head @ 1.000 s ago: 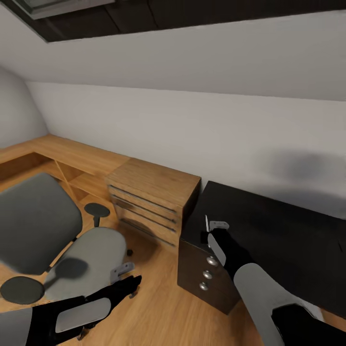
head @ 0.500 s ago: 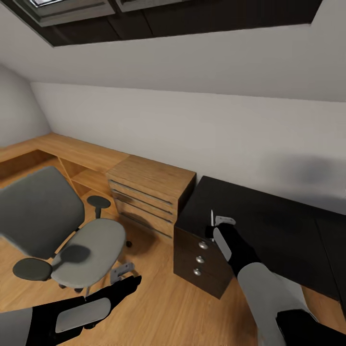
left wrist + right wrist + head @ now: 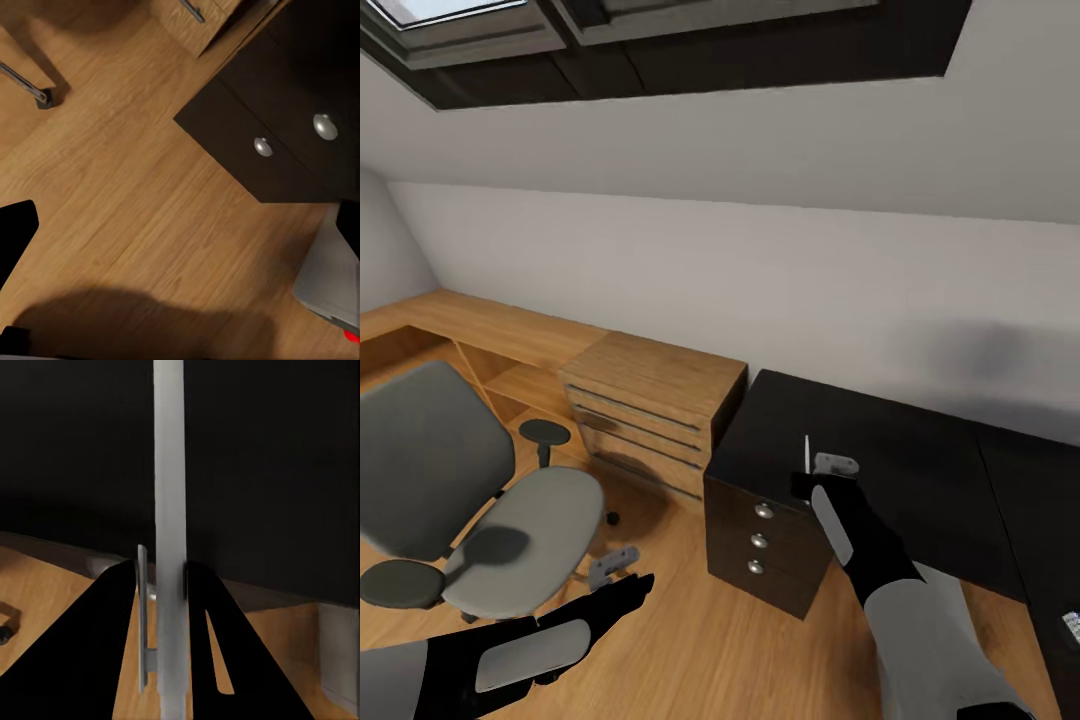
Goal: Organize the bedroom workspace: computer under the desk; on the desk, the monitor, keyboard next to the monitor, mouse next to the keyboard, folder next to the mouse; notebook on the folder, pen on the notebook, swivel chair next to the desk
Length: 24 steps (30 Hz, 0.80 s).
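Attic bedroom, read left to right. Swivel chair (image 3: pixel 480 520), grey seat bare, stands on the wood floor well apart from the desk (image 3: pixel 920 450). Left gripper (image 3: pixel 622 572) hangs low over the floor beside the chair; whether its jaws are parted cannot be told. A light-wood dresser (image 3: pixel 650 410) abuts the desk's left end, on whose dark drawers (image 3: pixel 760 540) silver knobs show. Right gripper (image 3: pixel 820 472) hovers over the desk's front left corner, jaws clamped on the pen (image 3: pixel 806 450), which stands upright (in the right wrist view the white shaft (image 3: pixel 169 510) runs straight between the fingers). The pen is judged light, stiff and smooth, liable to pivot or slip in a pinch; hold it mid-shaft, as here, and lay it down flat so that it cannot roll.
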{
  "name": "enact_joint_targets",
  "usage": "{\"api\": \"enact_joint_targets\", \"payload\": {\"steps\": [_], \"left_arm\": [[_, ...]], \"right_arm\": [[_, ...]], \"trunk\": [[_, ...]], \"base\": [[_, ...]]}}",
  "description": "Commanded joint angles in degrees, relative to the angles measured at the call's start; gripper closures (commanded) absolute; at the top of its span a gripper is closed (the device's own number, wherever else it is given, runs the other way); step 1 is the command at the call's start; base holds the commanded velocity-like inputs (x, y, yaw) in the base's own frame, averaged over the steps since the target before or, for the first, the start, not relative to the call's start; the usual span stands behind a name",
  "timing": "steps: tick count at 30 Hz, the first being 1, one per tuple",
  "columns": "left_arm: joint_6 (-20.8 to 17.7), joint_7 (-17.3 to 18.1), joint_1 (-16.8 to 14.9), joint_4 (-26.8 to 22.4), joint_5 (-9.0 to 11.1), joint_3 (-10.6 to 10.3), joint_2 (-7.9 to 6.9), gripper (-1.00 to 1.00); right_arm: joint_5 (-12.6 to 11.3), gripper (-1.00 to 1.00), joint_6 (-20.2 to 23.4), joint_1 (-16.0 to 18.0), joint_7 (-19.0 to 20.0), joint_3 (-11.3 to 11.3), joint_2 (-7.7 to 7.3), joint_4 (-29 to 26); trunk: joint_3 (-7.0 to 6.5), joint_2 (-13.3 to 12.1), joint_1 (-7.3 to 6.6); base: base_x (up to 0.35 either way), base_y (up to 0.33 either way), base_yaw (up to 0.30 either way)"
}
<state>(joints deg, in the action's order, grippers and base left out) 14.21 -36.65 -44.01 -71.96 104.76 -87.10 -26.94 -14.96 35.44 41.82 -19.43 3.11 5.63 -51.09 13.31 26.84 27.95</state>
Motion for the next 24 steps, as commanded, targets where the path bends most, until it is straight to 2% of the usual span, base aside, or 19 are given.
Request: {"api": "enact_joint_targets", "payload": {"steps": [1, 10, 15, 17, 18, 20, 21, 23, 24], "left_arm": [[0.38, -0.08, -0.11, -0.11, 0.36, -0.17, -0.04, -1.00], [0.40, -0.15, -0.11, -0.11, 0.36, -0.17, -0.04, -1.00], [0.66, -0.22, -0.11, -0.02, 0.47, -0.57, -0.10, -1.00], [0.74, -0.25, -0.11, 0.15, 0.55, -2.08, -0.14, -1.00], [0.80, -0.25, -0.11, 0.58, 0.64, -4.12, -0.10, -1.00], [0.89, -0.23, -0.11, 1.35, 0.73, -6.67, -0.01, -1.00], [1.16, -0.21, -0.11, 2.26, 0.97, -9.16, 0.17, -1.00], [1.99, -0.19, -0.11, 3.02, 1.62, -11.20, 0.53, -1.00], [3.44, -0.16, -0.11, 3.56, 2.71, -12.82, 0.95, -1.00]], "right_arm": [[-0.61, 1.00, 0.15, -0.15, -0.52, 0.14, -0.01, -0.33], [-0.64, 1.00, 0.24, -0.86, -0.52, 0.03, -0.02, -1.26], [-0.63, 1.00, 0.24, -0.93, -0.52, -0.08, -0.05, -1.28], [-0.63, 1.00, 0.24, -0.94, -0.52, -0.48, -0.06, -1.28], [-0.65, 1.00, 0.24, -0.95, -0.52, -0.88, -0.04, -1.32], [-0.66, 1.00, 0.27, -0.95, -0.52, -1.17, -0.03, -1.34], [-0.67, 1.00, 0.34, -0.95, -0.52, -1.36, -0.02, -1.35], [-0.68, 1.00, 0.40, -0.95, -0.52, -1.49, -0.02, -1.36], [-0.68, 1.00, 0.44, -0.95, -0.52, -1.58, -0.01, -1.37]], "trunk": [[-0.15, -0.31, -0.19], [-2.42, -3.92, -2.16], [-2.73, -3.92, -2.16], [-2.81, -3.92, -2.16], [-2.84, -3.92, -2.16], [-2.88, -3.92, -2.16], [-2.89, -3.92, -2.16], [-2.90, -3.92, -2.16], [-2.91, -3.92, -2.16]], "base": [[0.000, 0.000, -0.199], [0.000, 0.000, -0.209], [0.000, 0.000, -0.229], [0.000, 0.000, -0.208], [0.000, 0.000, -0.124], [0.000, 0.000, -0.089], [0.000, 0.000, -0.051], [0.000, 0.000, -0.037], [0.000, 0.000, -0.021]]}}
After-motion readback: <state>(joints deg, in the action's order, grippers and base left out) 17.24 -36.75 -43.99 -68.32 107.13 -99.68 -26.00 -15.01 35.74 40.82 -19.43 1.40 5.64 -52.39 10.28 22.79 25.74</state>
